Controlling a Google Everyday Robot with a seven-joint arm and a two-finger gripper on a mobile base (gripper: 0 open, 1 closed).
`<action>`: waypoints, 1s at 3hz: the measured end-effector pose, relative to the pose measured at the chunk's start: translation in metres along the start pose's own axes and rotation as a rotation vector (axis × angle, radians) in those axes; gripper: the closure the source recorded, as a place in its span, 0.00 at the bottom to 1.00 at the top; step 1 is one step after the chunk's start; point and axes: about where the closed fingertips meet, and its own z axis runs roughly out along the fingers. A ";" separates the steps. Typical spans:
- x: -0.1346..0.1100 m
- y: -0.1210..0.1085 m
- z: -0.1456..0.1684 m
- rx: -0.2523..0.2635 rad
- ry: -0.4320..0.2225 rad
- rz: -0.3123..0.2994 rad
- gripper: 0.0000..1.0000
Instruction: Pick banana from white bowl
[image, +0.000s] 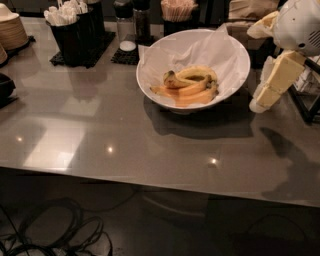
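The white bowl (235, 55), lined with crumpled white paper, stands on the grey table toward the back, right of middle. Several bananas lie in it. The freckled banana (175, 81) with dark ends lies at the left of the pile, beside a curled yellow one (197, 73) and above flatter orange-toned ones (192, 96). My cream-coloured gripper (260, 101) hangs from the white arm (300, 22) just right of the bowl. Its tip is well above the table, outside the rim, and it holds nothing that I can see.
Black holders with white utensils (75, 30), a shaker (125, 25) and a cup of straws (177, 12) stand along the back. Stacked brown bowls (11, 30) are at the far left. A dark rack (307, 95) is at the right edge. Cables (50, 235) lie on the floor.
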 end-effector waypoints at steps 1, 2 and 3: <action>0.006 0.000 0.003 0.003 -0.016 0.031 0.00; -0.012 -0.017 0.030 -0.028 -0.090 0.014 0.00; -0.047 -0.044 0.088 -0.134 -0.157 -0.054 0.00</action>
